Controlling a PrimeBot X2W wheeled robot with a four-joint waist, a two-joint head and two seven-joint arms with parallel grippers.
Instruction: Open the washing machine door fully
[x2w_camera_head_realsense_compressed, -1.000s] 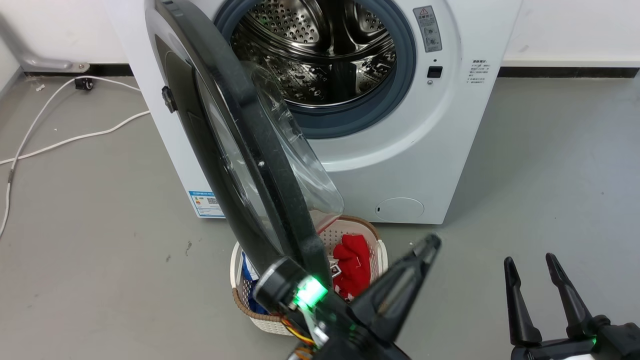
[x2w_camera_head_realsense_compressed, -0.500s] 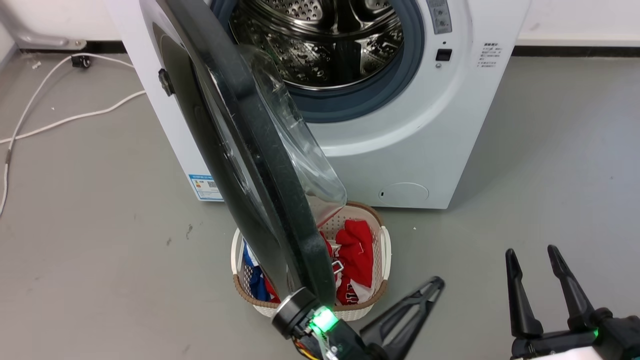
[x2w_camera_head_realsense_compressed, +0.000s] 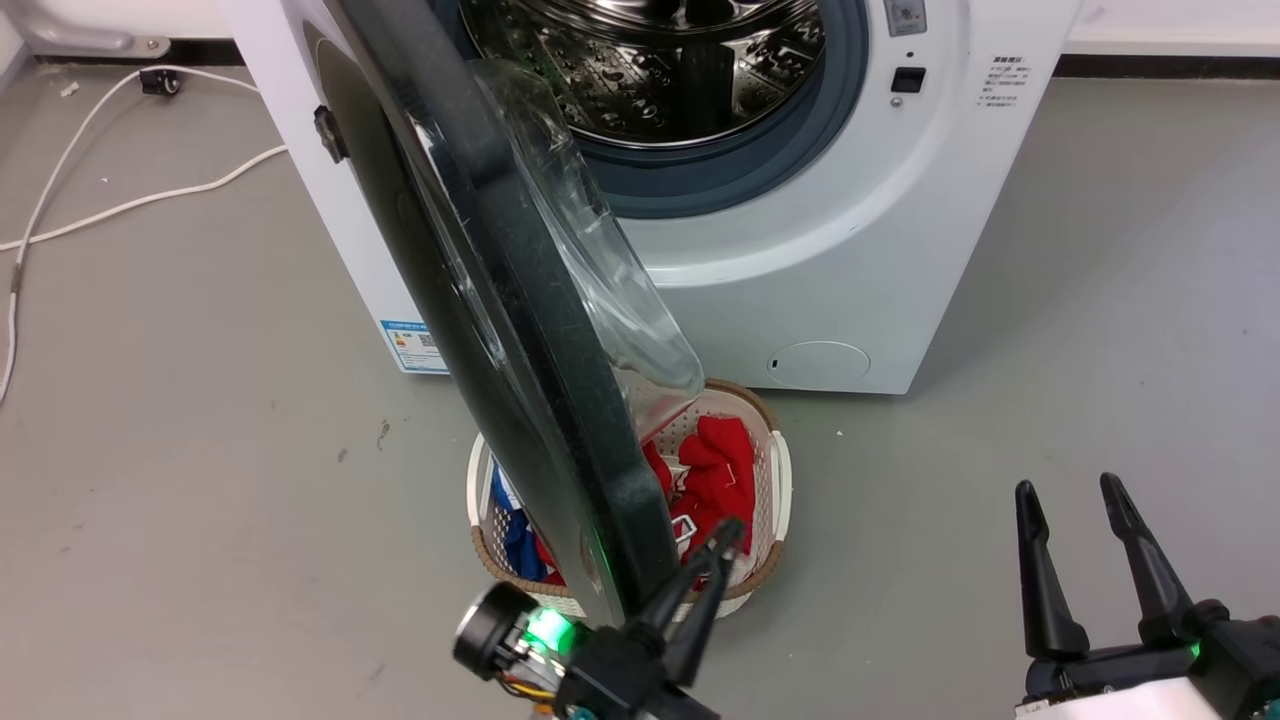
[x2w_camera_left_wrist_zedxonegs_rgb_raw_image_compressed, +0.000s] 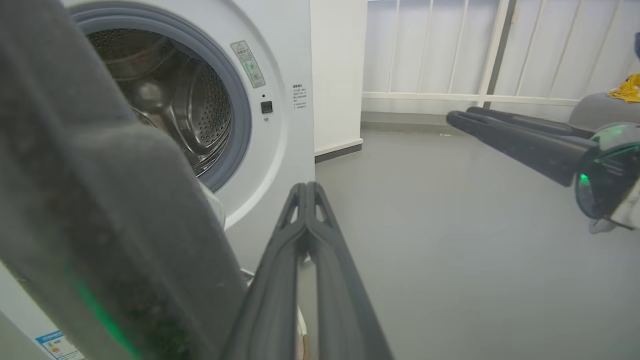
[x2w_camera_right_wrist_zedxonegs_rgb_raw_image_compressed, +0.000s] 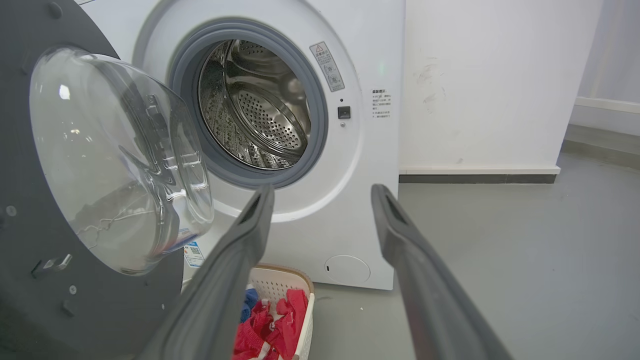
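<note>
Since a second ago the left pincer (x2w_camera_head_realsense_compressed: 728, 535) has come in, already shut, just beside the inner rim of the washing machine door (x2w_camera_head_realsense_compressed: 530, 300), holding nothing. That door stands about half open from the washing machine (x2w_camera_head_realsense_compressed: 850, 260), over the basket (x2w_camera_head_realsense_compressed: 782, 490) on the floor (x2w_camera_head_realsense_compressed: 200, 450). Best to push the rim leftward along the hinge's arc, clear of the glass bowl (x2w_camera_head_realsense_compressed: 630, 310). Well apart, the right pincer (x2w_camera_head_realsense_compressed: 1066, 485) gapes empty. Count: one door, one machine, one basket, two pincers.
</note>
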